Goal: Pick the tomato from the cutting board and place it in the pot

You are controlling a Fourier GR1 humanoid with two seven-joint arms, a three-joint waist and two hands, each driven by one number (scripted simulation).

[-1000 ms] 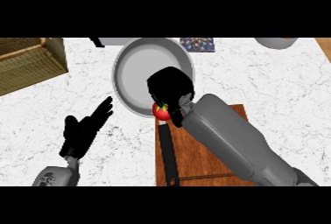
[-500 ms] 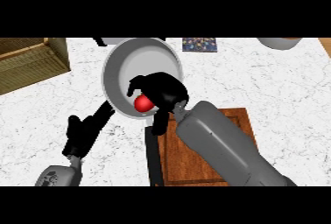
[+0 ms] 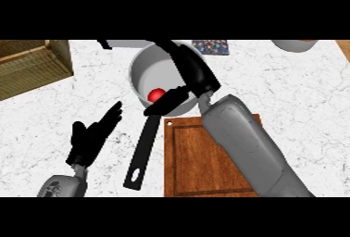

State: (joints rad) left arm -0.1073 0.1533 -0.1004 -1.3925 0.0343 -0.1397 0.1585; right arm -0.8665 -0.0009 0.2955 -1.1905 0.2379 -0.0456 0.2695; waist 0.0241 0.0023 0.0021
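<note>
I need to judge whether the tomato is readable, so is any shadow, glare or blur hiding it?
Head view: lighting is flat, with no glare or blur; the tomato shows bright red inside the pot, only its lower right edge cut off by the black right robot hand; the pot's inner wall looks evenly grey.

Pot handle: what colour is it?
Black. Head view shows it best: the pot handle runs down from the grey pot beside the cutting board.

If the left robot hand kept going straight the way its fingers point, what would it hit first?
Probably the left robot hand would meet the outer wall of the round grey pot, left of its long black handle; height is unclear.
</note>
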